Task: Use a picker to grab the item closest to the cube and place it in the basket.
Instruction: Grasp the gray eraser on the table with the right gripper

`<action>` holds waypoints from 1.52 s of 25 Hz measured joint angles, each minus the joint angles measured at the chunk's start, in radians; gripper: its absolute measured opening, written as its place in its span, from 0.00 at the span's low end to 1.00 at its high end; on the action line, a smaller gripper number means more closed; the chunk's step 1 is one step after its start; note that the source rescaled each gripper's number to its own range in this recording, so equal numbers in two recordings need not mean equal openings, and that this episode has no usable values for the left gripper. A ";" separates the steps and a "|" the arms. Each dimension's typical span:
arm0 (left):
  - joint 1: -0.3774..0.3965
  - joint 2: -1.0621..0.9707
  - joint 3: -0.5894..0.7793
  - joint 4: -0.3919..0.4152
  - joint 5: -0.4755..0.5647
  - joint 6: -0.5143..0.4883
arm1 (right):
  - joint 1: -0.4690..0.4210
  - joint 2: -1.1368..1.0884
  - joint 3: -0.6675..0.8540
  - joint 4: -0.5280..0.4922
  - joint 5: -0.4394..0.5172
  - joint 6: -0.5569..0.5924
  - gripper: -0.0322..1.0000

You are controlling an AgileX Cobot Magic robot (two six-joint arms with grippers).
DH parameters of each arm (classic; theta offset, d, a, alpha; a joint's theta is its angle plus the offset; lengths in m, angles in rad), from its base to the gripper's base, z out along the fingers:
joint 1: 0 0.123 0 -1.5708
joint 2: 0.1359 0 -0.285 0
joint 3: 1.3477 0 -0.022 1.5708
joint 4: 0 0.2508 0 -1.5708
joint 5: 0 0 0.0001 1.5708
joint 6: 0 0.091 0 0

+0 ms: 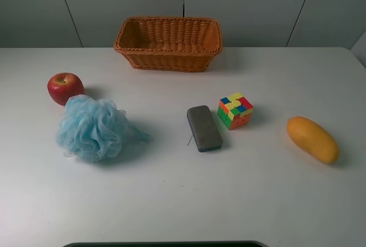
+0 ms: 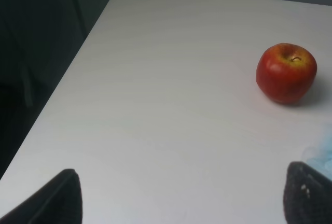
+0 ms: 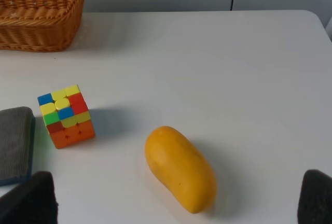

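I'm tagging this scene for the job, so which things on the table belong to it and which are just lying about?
Belongs to the job: cube, grey eraser lying nearest it, basket.
Just lying about: apple, blue bath sponge, mango.

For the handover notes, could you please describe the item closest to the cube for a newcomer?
From the wicker basket at the back, come forward to the multicoloured cube. Left of it in the high view lies a flat grey block, the only dull, colourless thing.
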 joint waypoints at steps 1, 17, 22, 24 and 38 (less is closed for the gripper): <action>0.000 0.000 0.000 0.000 0.000 0.000 | 0.000 0.000 0.000 0.000 0.000 0.000 1.00; 0.000 0.000 0.000 0.000 0.000 0.000 | 0.000 0.018 -0.005 0.012 0.000 -0.025 1.00; 0.000 0.000 0.000 0.000 0.000 0.000 | 0.000 0.250 -0.128 0.064 0.006 -0.085 1.00; 0.000 0.000 0.000 0.000 0.000 0.000 | 0.000 0.387 -0.194 0.078 0.008 -0.113 1.00; 0.000 0.000 0.000 0.000 0.000 0.000 | 0.251 1.088 -0.486 0.159 -0.187 -0.106 1.00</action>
